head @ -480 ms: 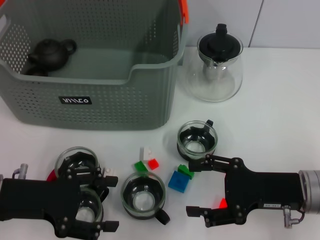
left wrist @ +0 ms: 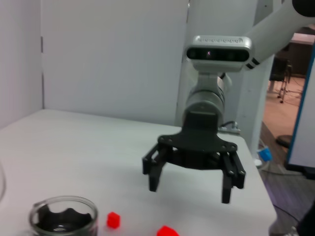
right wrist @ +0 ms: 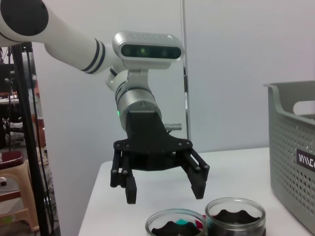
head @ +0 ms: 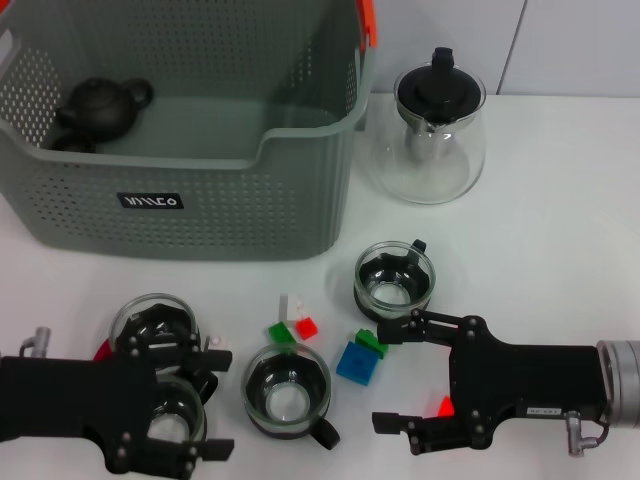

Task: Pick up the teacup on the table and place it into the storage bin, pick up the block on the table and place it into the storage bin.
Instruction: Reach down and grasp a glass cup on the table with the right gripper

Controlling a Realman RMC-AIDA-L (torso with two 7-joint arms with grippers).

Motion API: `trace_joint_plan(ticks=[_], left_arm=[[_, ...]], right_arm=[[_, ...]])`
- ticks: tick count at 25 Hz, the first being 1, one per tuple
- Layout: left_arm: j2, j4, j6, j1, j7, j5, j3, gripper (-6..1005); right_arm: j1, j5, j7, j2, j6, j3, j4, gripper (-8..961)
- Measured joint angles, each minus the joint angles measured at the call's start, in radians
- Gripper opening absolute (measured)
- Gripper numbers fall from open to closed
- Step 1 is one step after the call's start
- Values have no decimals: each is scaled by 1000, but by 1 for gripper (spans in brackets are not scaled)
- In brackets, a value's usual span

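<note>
— On the table, where are the teacups?
— Four glass teacups sit in front of the storage bin [head: 190, 215]: one [head: 395, 278] near the right tool [head: 390, 378], one [head: 287, 390] in the middle, two [head: 155, 322] by the left tool [head: 218, 405].
— And the block?
— A blue block [head: 356, 363] lies between the middle teacup and the right tool.
— Tools?
— Both spread wide, holding nothing.
</note>
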Motion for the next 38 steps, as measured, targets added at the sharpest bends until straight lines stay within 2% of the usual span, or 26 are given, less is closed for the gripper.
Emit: trace_joint_plan(ticks=[2,5,9,13,19,22,27,33,37,38], left_arm=[[3,3,8,4,-1,-5,-19,840],[13,6,37,12,-2,-6,-100,840],[24,32,63,33,-5,5,-184,840],[26,56,69,65,-13,9,-258,840],[17,53,49,92,-8,10,-272,839],[15,48,47,97,-8,11,-275,839],[7,40,46,106,-8,11,-278,839],[7,32,32,99,-6,11,-277,838],[7,26,31,98,-6,8,-278,838],[7,25,31,97,-6,8,-278,838]], right_arm=[[2,-2,29,-2,0,-6,-3,914],[9,-9,109,-6,-1,-17,-34,914],[19,-22,291,-3,-11,-86,-168,914],[53,-50,591,-2,-15,-249,-383,913],[137,-100,955,-2,-23,-555,-731,913],[194,-198,1089,1,14,-674,-836,913],[290,-340,1278,1,32,-747,-861,913],[300,-407,1375,2,84,-767,-858,912],[287,-422,1373,2,158,-851,-821,912],[285,-424,1372,2,176,-872,-809,871]])
